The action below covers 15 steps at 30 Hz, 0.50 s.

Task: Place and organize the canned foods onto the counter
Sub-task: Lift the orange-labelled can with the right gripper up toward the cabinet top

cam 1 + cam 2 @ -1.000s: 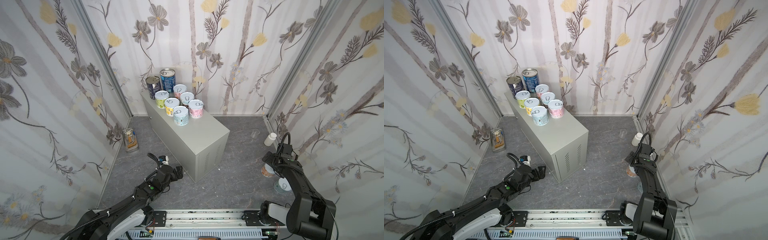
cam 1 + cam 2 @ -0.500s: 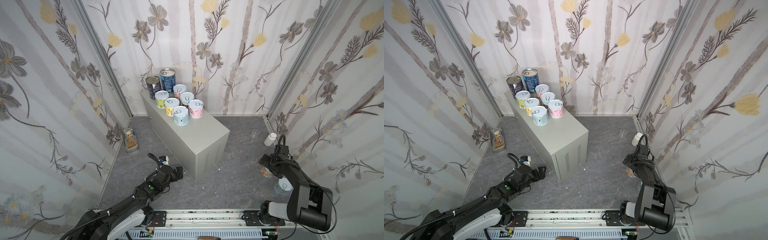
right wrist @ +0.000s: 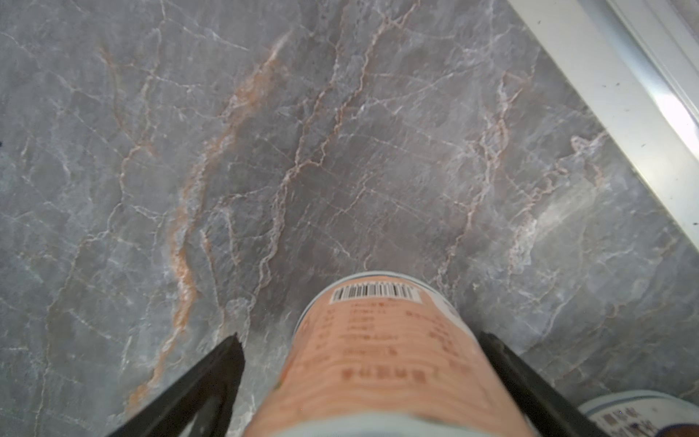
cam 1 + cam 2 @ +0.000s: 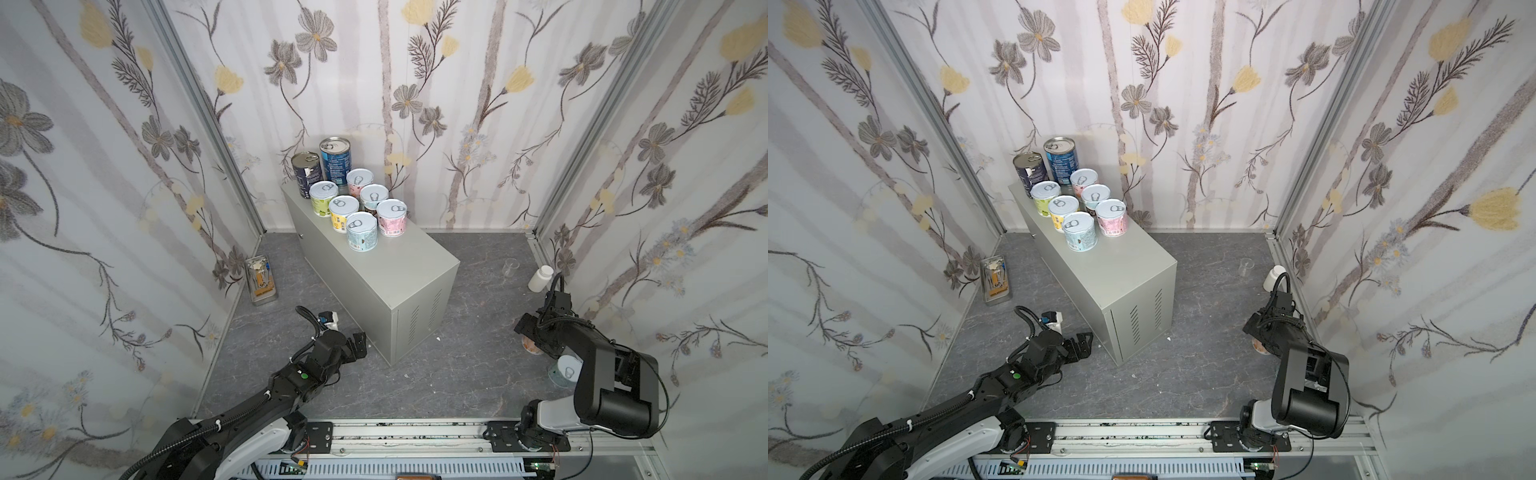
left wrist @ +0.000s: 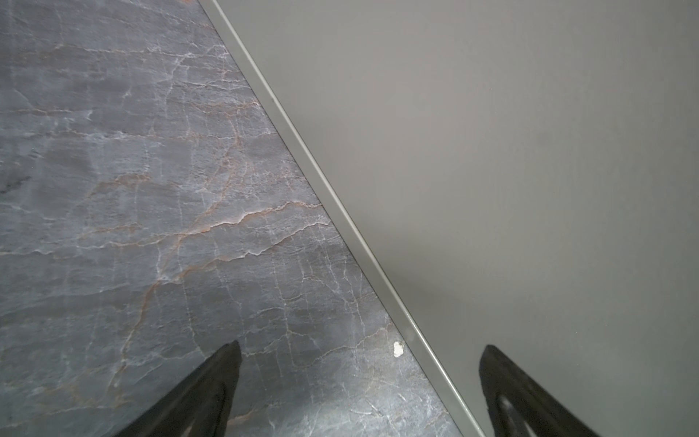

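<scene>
Right, the dark marbled floor (image 4: 457, 386) lies all round, and in both top views the grey table (image 4: 399, 266) runs from the middle up toward 11 o'clock. Eight cans (image 4: 353, 208) are packed at its far end, two tall blue ones behind six short pastel ones, and the near half of the top is bare.

Down at 6 o'clock the left pincer (image 4: 358, 343) sits low by the table's near corner. Its fingers are spread wide with nothing between them.

Now over to 4 o'clock. The right pincer (image 3: 361, 337) points down over a peach can (image 3: 378, 359) that looks to be standing upright on the floor, long axis vertical, with a finger on each side. It's spread, not pinching yet: there's a clear gap on one side, and the other finger is at or just off the label. The can sits dead between the fingers, so the right arm is plainly the nearer one. I'd say a squeeze is due, then a lift toward 10 o'clock onto that bare top.

A second can (image 4: 567, 370) stands just beside the first, at its 4 o'clock. Smaller still, a white bottle (image 4: 540, 277) and a glass cup (image 4: 511, 266) sit at 3 o'clock, not part of this job.
</scene>
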### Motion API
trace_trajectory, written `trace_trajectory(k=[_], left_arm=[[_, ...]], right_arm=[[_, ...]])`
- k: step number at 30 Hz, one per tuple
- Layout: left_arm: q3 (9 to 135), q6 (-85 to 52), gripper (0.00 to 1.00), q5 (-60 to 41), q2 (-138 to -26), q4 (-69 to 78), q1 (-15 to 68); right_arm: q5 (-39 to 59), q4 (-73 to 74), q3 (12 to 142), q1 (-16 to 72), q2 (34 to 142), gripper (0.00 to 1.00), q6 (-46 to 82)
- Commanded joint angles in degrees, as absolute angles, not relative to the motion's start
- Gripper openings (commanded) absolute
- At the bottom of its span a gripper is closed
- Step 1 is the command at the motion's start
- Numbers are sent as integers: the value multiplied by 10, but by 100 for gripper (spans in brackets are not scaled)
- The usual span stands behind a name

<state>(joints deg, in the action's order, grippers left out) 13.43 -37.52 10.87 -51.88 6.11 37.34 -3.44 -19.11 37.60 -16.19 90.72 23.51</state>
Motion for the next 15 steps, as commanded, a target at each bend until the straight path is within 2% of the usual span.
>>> trace_trajectory(k=[1, 13, 15], left_arm=[[132, -376, 100, 113, -516, 76, 373], [132, -375, 100, 113, -512, 75, 373], [131, -375, 100, 112, -510, 75, 373]], right_arm=[[-37, -169, 380, -161, 911, 91, 233], [-29, -168, 378, -159, 898, 56, 221], [-22, -169, 381, -151, 890, 54, 215]])
